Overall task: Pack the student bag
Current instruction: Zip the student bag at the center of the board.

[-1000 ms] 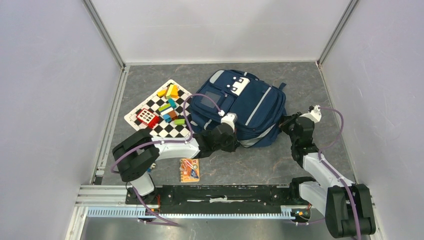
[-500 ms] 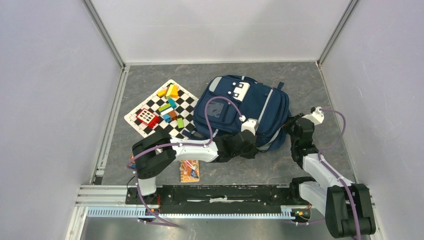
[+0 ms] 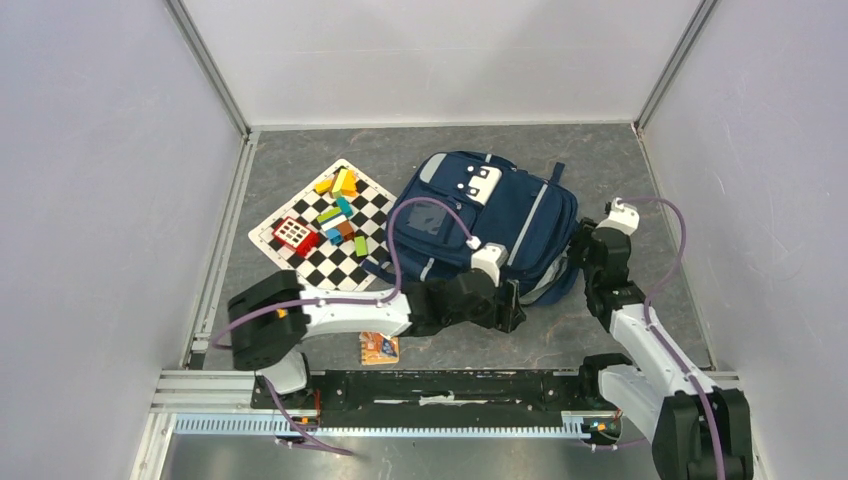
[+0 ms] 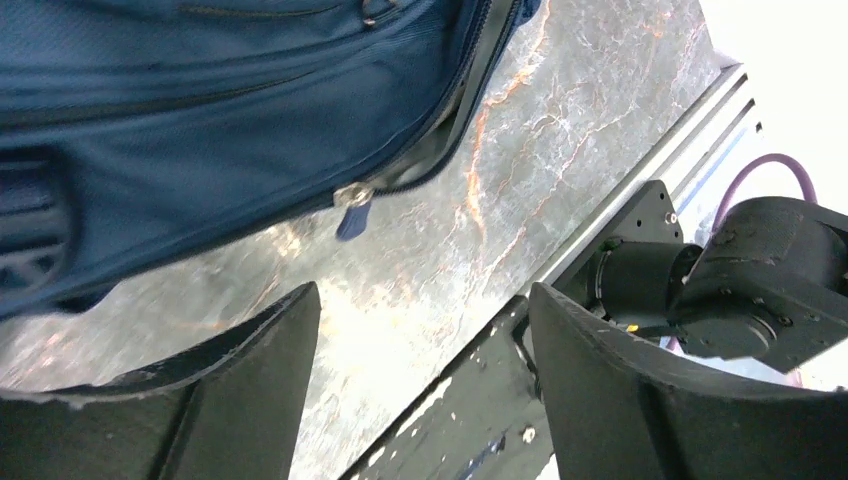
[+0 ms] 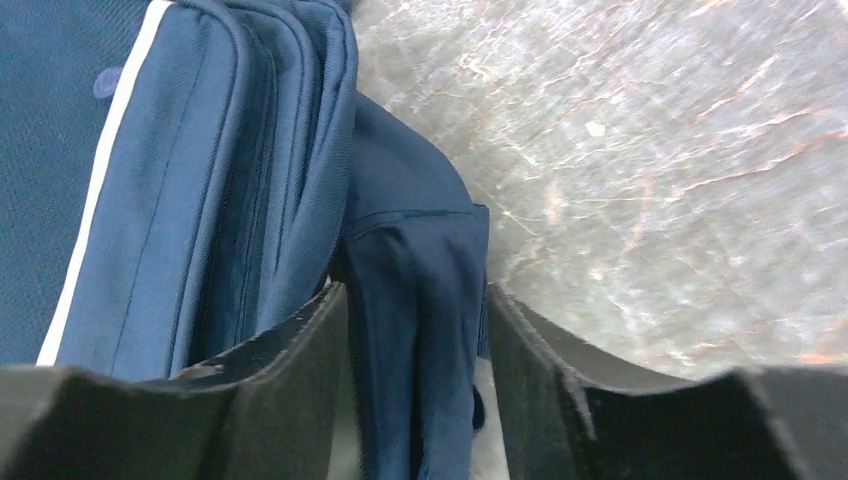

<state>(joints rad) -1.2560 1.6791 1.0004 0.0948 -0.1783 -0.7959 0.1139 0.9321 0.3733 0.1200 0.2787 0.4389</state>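
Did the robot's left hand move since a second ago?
Yes. The left gripper slid right along the student bag's near edge, farther from the checkered board.

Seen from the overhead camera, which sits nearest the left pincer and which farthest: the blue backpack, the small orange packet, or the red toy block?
1. Student bag, right beside the left pincer.
2. Orange packet, toward the arm bases.
3. Red block, on the checkered board.
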